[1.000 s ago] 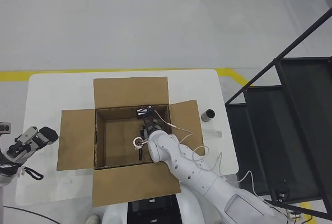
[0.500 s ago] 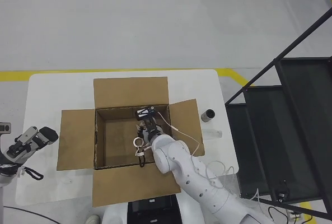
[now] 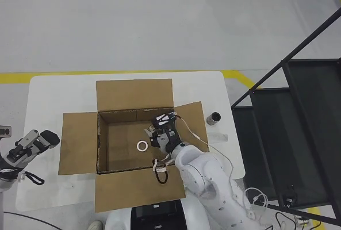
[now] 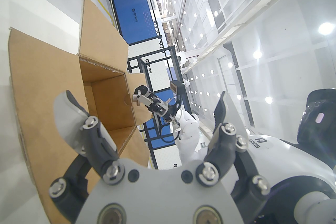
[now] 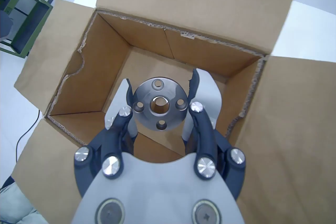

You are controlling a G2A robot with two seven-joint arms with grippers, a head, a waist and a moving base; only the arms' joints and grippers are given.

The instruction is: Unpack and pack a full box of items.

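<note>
- Two grippers are showing for you: your right gripper (image 5: 161,83) is hanging over the open cardboard box (image 3: 134,95). Your left gripper (image 4: 143,104) is sitting by the left edge of the white table (image 3: 55,98), well apart from the box.
- Your right gripper is squeezing a round grey metal flange (image 5: 169,92) by its rim, with one finger on each side. The flange's flat face, with four small holes around a bigger middle hole, is facing the wrist camera.
- You are holding the flange up above the box floor, toward the box's right side.
- Your left gripper is holding nothing, and its fingers are standing wide apart.
- From above, you are also seeing a small pale ring (image 3: 142,146) inside the box.
- One small dark tube (image 3: 214,118) is sitting on the table, just right of the box's right flap.
</note>
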